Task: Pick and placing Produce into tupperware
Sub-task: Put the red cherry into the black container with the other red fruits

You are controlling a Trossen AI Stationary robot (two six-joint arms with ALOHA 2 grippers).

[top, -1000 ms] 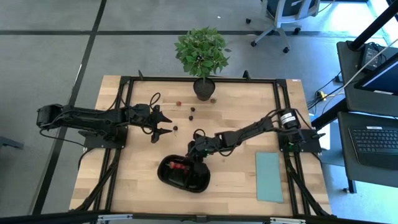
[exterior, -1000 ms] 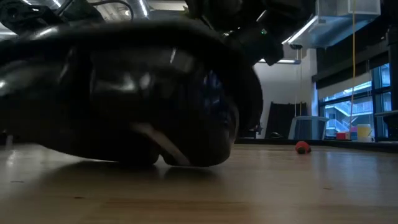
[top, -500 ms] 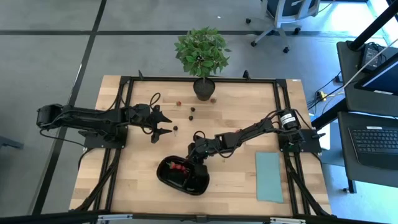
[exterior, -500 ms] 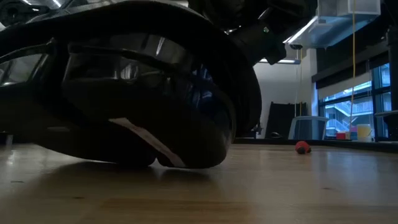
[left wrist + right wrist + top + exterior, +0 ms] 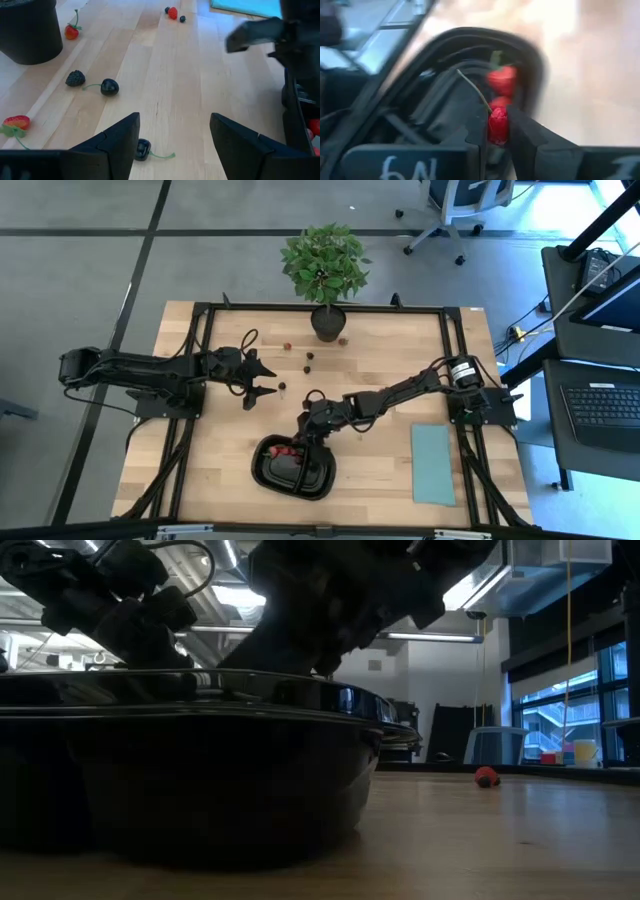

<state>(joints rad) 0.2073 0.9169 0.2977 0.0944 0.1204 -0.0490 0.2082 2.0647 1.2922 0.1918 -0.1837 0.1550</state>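
The black oval tupperware (image 5: pixel 293 468) lies flat near the table's front middle, with red produce (image 5: pixel 290 450) in its far end. It fills the left of the low view (image 5: pixel 190 770). My right gripper (image 5: pixel 304 434) hovers over the tray's far rim, shut on a small red piece (image 5: pixel 497 125). My left gripper (image 5: pixel 266 381) waits open at the table's left, a dark cherry showing between its fingers. Loose produce lies on the table: a dark cherry (image 5: pixel 109 87), a blackberry (image 5: pixel 75 78), a strawberry (image 5: pixel 16 122). My right gripper pinches the small red piece (image 5: pixel 498 128) between its two fingertips (image 5: pixel 525 135). The fingers slant down, coming from the table's right side. A thin stem (image 5: pixel 472 90) sticks out of the piece. It is held over the tray's far compartment (image 5: pixel 455 105), above another red piece (image 5: pixel 502 80).
A potted plant (image 5: pixel 326 270) stands at the far middle edge, with more produce (image 5: pixel 308 357) scattered before it. A pale teal sheet (image 5: pixel 432 464) lies at the right. One red piece (image 5: pixel 486 777) sits on the wood further off in the low view.
The tray, tipped up on one side a second ago, has come down flat on the table and shifted slightly toward the near edge. My right gripper has risen a little and turned, staying shut.
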